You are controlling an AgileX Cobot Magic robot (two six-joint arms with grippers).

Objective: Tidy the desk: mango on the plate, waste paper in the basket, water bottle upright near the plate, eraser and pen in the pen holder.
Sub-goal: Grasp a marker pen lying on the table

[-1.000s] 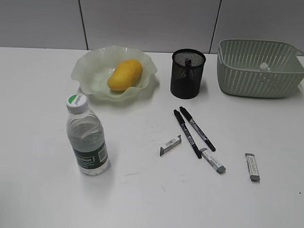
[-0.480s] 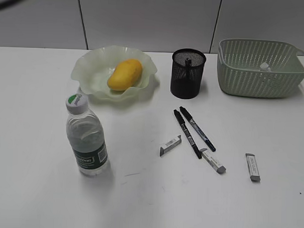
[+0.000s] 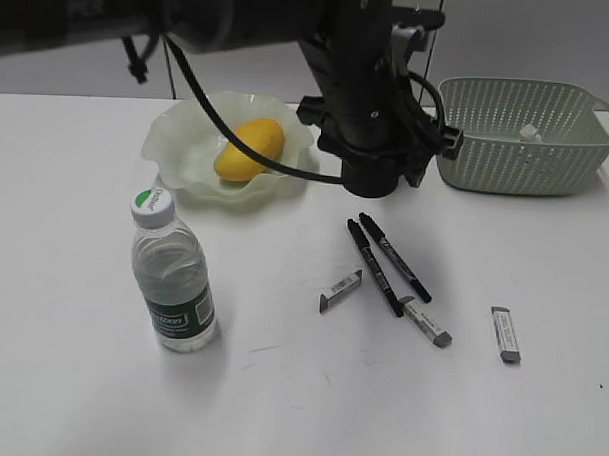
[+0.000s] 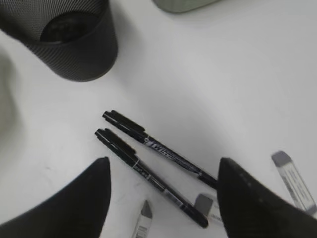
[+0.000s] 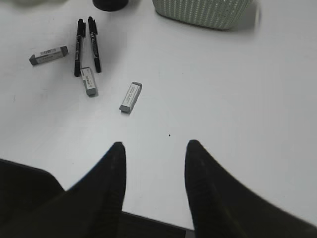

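My left arm (image 3: 362,80) reaches in from the upper left and covers the black mesh pen holder (image 4: 74,39). My left gripper (image 4: 162,166) is open and empty, above two black pens (image 4: 148,176) (image 3: 375,267) and grey-white erasers (image 4: 143,220) (image 3: 340,290). The mango (image 3: 249,149) lies on the wavy green plate (image 3: 178,134). The water bottle (image 3: 172,283) stands upright in front of the plate. The waste paper (image 3: 529,132) is in the green basket (image 3: 522,146). My right gripper (image 5: 154,145) is open and empty over bare desk, short of an eraser (image 5: 130,97).
Two more erasers lie right of the pens (image 3: 426,323) (image 3: 505,333). The right wrist view shows the pens (image 5: 79,47), the basket (image 5: 203,12) and the holder's base (image 5: 110,4) at the far edge.
My left arm has swung in from the upper left and now hangs over the pen holder and pens. The objects on the desk have not moved.
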